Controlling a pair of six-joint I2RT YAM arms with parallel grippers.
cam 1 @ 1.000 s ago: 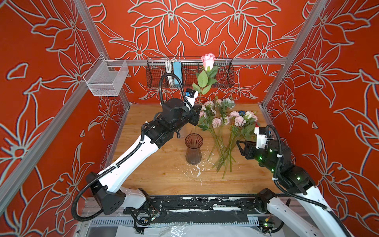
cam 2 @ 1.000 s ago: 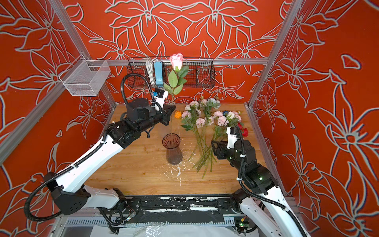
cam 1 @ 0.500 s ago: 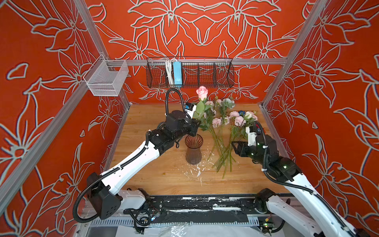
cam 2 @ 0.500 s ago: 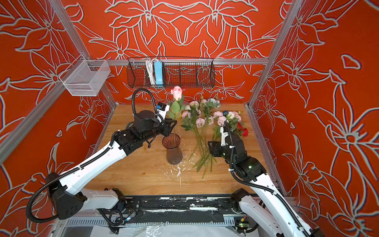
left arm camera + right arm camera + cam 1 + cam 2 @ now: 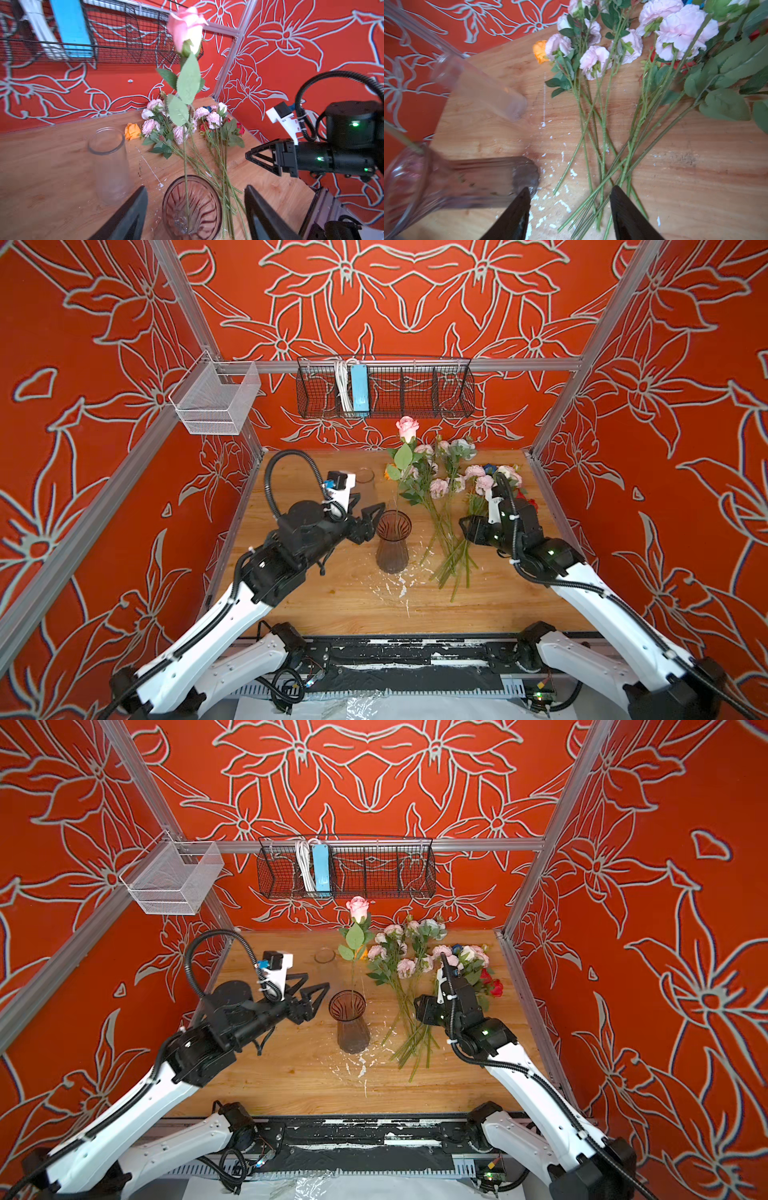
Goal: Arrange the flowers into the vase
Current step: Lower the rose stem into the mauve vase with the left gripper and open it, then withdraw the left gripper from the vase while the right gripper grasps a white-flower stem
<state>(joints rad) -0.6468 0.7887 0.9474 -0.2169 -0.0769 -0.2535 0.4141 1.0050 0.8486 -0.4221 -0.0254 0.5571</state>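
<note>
1 pink rose (image 5: 407, 429) stands in the brown ribbed vase (image 5: 392, 547) near the middle of the tabletop (image 5: 332, 597). Its long stem runs almost straight up from the vase floor, with the bloom at the top, leaning slightly toward the back wall in both top views. The left end effector (image 5: 368, 506) sits just beside the vase on its left, jaws spread wide and holding nothing. In the left wrist view its 2 fingers (image 5: 133, 212) stand either side of the vase rim, clear of the stem. The other flowers (image 5: 444, 506) lie flat in a loose bunch to the right of the vase. Their blooms point toward the back wall and their stem ends fan toward the front edge, some stems crossing. 1 orange flower (image 5: 132, 131) lies at the left edge of that bunch. The right end effector (image 5: 570, 188) is over the stems with its jaws apart, gripping nothing; whether it touches the stems cannot be told. A clear glass (image 5: 365, 475) stands upright behind the vase, apart from it.
</note>
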